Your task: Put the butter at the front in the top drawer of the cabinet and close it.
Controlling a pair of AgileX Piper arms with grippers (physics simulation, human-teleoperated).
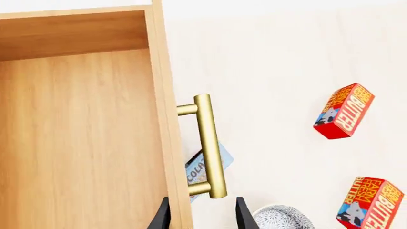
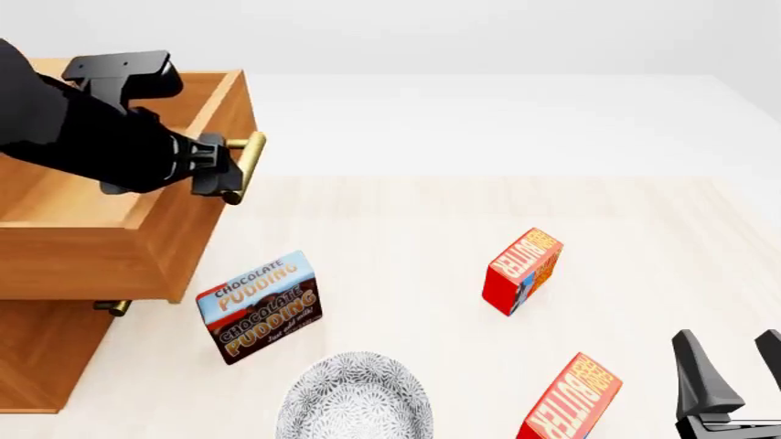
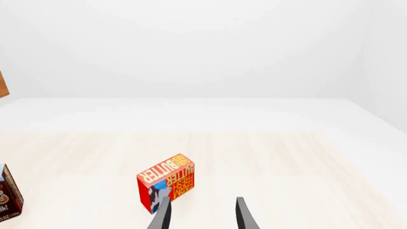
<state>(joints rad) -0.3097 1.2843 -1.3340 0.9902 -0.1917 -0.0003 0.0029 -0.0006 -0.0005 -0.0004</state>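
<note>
left wrist view: top drawer pulled out, bare inside; left gripper spread around brass handle.

front view: the butter on table at near edge, just left of right gripper, fingers parted, upright; second carton farther back.

right wrist view: only the farther carton shows.

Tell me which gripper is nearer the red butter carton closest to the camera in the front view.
Right. The right gripper sits just beside that front butter carton; the left gripper is far off at the wooden drawer's brass handle.
</note>
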